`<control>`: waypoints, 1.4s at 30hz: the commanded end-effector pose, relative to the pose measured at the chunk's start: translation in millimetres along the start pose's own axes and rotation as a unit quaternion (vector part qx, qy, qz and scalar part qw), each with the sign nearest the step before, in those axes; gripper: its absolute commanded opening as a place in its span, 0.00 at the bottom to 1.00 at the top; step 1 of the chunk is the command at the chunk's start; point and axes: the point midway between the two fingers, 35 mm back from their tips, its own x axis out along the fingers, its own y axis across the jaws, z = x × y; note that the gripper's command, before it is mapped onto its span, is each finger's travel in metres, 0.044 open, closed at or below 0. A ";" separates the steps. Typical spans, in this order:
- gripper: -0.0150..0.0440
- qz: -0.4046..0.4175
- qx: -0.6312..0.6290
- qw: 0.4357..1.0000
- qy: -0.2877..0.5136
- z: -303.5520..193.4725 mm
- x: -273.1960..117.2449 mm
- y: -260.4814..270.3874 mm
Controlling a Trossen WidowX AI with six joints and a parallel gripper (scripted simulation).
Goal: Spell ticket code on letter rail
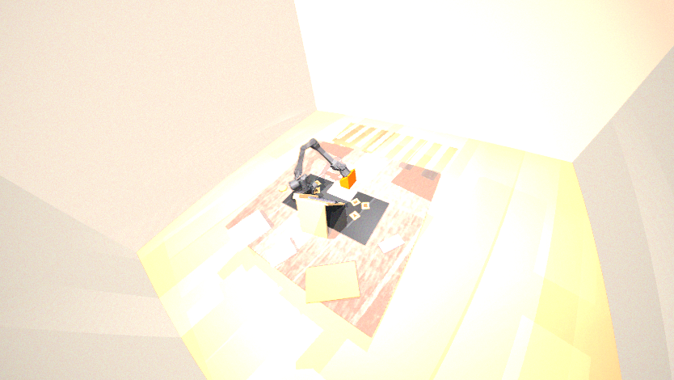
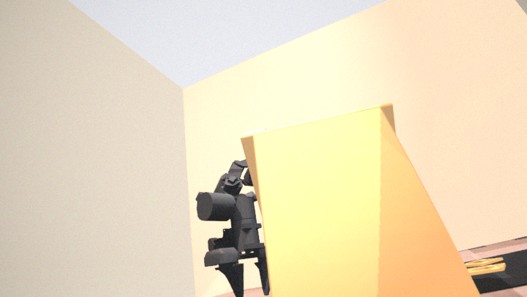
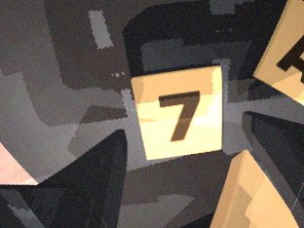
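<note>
My gripper [image 1: 309, 190] [image 2: 253, 292] [image 3: 185, 128] is open and empty, pointing down with its fingers spread on either side of the "7" tile [image 3: 177, 141]. That tile lies flat on the dark mat [image 1: 370, 229]. An "A" tile [image 3: 291, 46] lies at the upper right of the wrist view. Farther along the mat lie more tiles [image 1: 355, 201] [image 1: 365, 205] [image 1: 354, 215]; their marks are unreadable. The board [image 1: 312, 219] [image 2: 320, 206] stands sloped, with the rail [image 1: 325, 200] along its top. The rail's contents and the ticket's code cannot be read.
An orange block [image 1: 347, 180] stands by the arm's base. A tan piece [image 3: 253, 200] reaches in beside the right finger; I cannot tell what it is. A flat yellow panel [image 1: 332, 282] and a pale card [image 1: 391, 243] lie toward the counter's front. The board blocks part of the exterior view.
</note>
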 end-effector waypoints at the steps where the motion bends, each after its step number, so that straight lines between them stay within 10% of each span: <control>1: 0.83 -0.001 -0.003 1.000 0.002 -1.4 2.3 -0.2; 42: 0.83 -0.001 -0.003 1.000 0.002 -1.3 20.0 -0.4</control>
